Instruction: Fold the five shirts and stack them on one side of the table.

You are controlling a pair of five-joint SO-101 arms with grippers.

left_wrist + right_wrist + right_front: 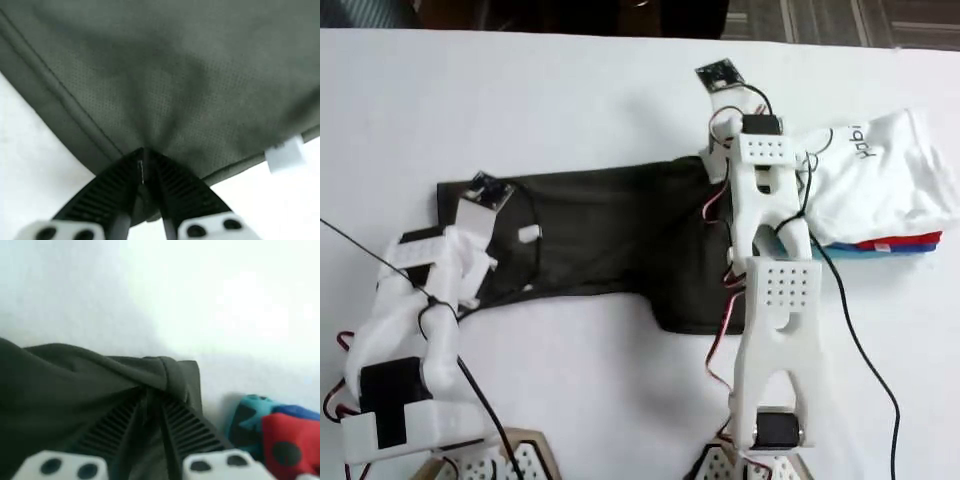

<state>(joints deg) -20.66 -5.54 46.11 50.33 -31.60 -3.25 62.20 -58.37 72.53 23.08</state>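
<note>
Shirts lie on your white table (570, 90). The dark shirt (610, 240) is spread in the middle, between both arms. I judge it is light, soft and limp, so it will sag and wrinkle; hold it at hems and corners. You have one unfolded shirt and four folded ones in one stack (890, 185) at the right: white on top, then red, blue, teal. Your left gripper (142, 160) is clamped on the dark shirt's left part. Your right gripper (152, 392) pinches its right edge, just beside the stack. One small white tag (285, 154) lies near the left gripper.
</note>
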